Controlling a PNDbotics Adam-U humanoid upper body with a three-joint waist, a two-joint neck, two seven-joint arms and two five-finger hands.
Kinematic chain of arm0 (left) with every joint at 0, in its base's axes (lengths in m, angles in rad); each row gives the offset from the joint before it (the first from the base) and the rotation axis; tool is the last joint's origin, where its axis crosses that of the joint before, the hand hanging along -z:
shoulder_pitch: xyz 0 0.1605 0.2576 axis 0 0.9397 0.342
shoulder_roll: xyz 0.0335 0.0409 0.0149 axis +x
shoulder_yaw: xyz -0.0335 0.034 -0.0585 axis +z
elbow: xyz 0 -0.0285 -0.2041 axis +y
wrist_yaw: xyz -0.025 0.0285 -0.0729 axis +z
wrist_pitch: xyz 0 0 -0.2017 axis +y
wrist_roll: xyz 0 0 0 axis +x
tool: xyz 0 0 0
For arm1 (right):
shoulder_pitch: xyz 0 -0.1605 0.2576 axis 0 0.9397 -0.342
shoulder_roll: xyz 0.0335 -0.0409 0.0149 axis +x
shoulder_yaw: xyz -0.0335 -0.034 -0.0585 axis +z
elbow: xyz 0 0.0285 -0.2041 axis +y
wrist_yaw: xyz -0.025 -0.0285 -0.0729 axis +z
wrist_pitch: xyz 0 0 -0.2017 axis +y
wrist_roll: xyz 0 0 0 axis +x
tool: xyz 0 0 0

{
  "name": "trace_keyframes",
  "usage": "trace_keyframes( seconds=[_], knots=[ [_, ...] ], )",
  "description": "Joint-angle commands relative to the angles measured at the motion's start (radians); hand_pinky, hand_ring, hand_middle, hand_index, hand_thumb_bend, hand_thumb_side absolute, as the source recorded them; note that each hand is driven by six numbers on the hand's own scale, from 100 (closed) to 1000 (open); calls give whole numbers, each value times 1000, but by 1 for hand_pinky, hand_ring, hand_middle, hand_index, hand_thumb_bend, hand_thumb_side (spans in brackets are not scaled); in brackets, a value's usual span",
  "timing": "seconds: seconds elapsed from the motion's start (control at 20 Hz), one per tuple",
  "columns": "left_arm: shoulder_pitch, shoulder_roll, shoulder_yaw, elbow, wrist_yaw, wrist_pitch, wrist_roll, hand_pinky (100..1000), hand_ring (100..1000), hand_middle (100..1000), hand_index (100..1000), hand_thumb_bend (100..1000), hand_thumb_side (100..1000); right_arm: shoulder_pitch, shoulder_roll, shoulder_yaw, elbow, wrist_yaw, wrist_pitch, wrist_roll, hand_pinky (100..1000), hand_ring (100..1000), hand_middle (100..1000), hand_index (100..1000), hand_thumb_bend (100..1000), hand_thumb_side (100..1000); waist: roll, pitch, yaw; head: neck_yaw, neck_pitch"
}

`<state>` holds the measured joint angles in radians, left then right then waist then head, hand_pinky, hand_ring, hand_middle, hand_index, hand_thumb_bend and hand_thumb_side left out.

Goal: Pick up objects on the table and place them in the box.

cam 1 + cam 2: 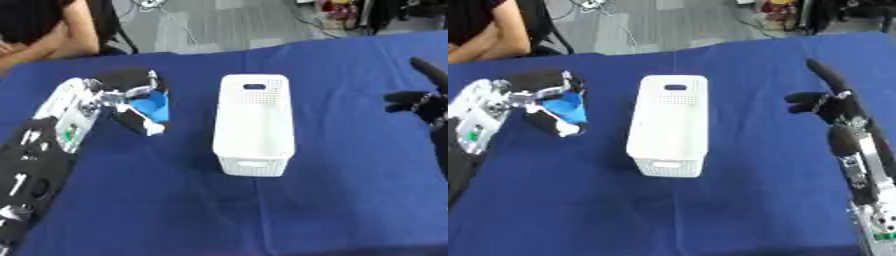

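Note:
A white slotted box (253, 125) stands lengthwise in the middle of the blue table (175, 200); nothing shows inside it. To its left, my left hand (131, 97) has its fingers and thumb curled round a bright blue object (150, 105), held well above the cloth. The blue object is partly hidden by the fingers, so its shape is unclear. My right hand (826, 97) hovers open at the right side of the table, fingers spread and pointing away, holding nothing.
The blue cloth covers the whole table. A person's arms (39, 35) rest at the far left edge, touching none of the objects. Grey floor and cables lie beyond the far edge.

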<state>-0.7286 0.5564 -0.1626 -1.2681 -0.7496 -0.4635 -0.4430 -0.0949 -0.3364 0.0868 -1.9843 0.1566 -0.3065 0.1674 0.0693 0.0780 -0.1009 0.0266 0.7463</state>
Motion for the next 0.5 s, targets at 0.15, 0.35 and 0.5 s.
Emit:
trace_keyframes(
  seconds=[0.15,0.35,0.5],
  knots=[
    [-37,43,18,-70,56,31,-17,100,216,443,532,100,272,-2,-14,-3,-16,-1,4,-1,672,735,985,1000,516,1000,-2,-13,-1,-10,-21],
    [-54,23,14,-78,65,40,-33,100,215,443,533,100,306,-2,-14,-2,-16,-2,4,0,672,735,985,1000,516,1000,-1,-13,-3,-11,-22],
    [-93,-21,4,-69,59,40,-44,100,214,444,533,100,274,-2,-14,0,-16,-3,3,2,672,735,986,1000,517,1000,-3,-14,-5,-7,-23]
  ],
)
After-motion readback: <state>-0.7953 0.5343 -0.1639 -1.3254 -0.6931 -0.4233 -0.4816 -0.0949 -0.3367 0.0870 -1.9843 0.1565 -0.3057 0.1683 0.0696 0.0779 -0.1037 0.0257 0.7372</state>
